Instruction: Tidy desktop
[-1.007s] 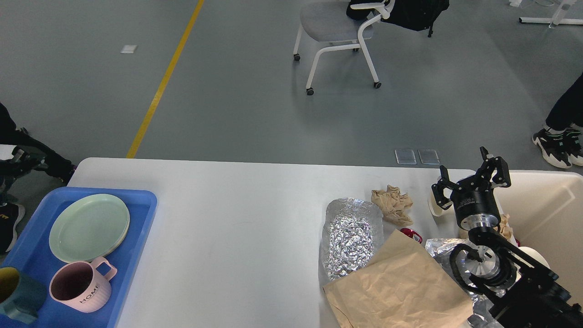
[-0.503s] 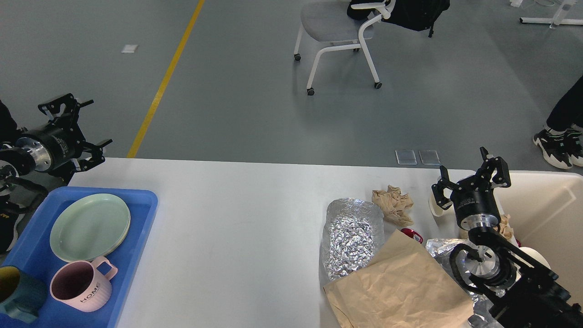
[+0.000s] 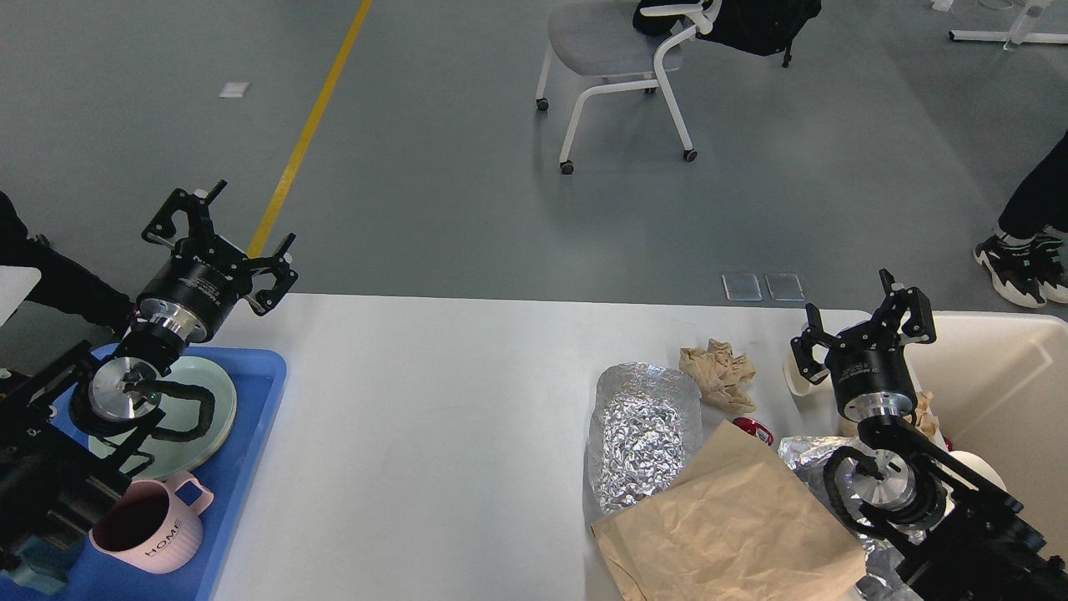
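The white desktop (image 3: 434,401) fills the lower view. On its right side lie a crumpled foil sheet (image 3: 641,434), a brown paper bag (image 3: 726,526), a crumpled tan napkin (image 3: 716,373), a small red item (image 3: 755,431) and a white cup (image 3: 797,376). My right gripper (image 3: 863,321) is open and empty above the cup, by the cream bin (image 3: 1010,392). My left gripper (image 3: 219,247) is open and empty above the desktop's far left corner, over the blue tray (image 3: 242,417).
The blue tray holds a pale green plate (image 3: 213,401), a pink mug (image 3: 150,526) and a dark teal mug (image 3: 25,572). More foil (image 3: 805,455) lies under my right arm. A white chair (image 3: 617,58) and a person's shoes (image 3: 1022,259) are on the floor beyond.
My left arm has swung in from the left edge, up and to the right, and now hangs over the blue tray. My right arm has not moved.
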`<move>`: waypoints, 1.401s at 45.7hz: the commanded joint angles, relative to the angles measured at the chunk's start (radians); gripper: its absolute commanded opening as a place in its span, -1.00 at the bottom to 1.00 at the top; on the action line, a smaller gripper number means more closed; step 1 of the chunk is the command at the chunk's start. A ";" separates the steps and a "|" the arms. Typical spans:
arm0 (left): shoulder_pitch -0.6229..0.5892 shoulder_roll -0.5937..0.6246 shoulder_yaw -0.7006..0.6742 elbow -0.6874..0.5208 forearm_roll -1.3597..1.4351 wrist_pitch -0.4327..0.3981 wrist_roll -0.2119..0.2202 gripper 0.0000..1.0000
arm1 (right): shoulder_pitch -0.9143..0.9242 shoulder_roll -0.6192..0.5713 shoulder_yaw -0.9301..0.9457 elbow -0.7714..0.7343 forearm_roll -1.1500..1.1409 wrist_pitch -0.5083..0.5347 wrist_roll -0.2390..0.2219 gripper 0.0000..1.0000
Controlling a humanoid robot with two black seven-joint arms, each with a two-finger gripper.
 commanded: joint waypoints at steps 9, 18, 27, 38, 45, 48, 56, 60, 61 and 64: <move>0.292 -0.216 -0.445 -0.161 0.397 -0.005 0.031 0.92 | 0.000 0.000 0.000 0.000 0.000 0.000 0.000 1.00; 0.343 -0.233 -0.536 -0.195 0.411 -0.011 0.114 0.92 | 0.000 0.000 0.000 0.000 0.000 0.000 0.000 1.00; 0.346 -0.230 -0.562 -0.189 0.411 -0.035 0.112 0.92 | -0.002 -0.001 0.000 0.002 0.000 0.000 0.000 1.00; 0.342 -0.233 -0.564 -0.181 0.411 -0.037 0.122 0.92 | -0.002 0.000 0.000 0.000 0.000 0.000 0.000 1.00; 0.329 -0.231 -0.564 -0.178 0.411 -0.031 0.128 0.92 | -0.002 -0.001 0.000 0.002 0.000 0.000 -0.001 1.00; 0.325 -0.231 -0.565 -0.178 0.411 -0.034 0.126 0.92 | -0.002 0.000 0.000 0.002 0.000 0.000 0.000 1.00; 0.316 -0.228 -0.565 -0.166 0.409 -0.034 0.126 0.92 | 0.000 -0.001 0.000 0.000 0.000 0.000 0.000 1.00; 0.308 -0.233 -0.565 -0.144 0.409 -0.034 0.125 0.92 | -0.002 0.000 0.000 0.002 0.000 0.000 0.000 1.00; 0.305 -0.233 -0.565 -0.138 0.408 -0.034 0.125 0.92 | -0.002 0.000 0.000 0.000 0.000 0.000 0.000 1.00; 0.300 -0.239 -0.565 -0.106 0.408 -0.034 0.125 0.92 | -0.002 -0.001 0.000 0.000 0.000 0.000 0.000 1.00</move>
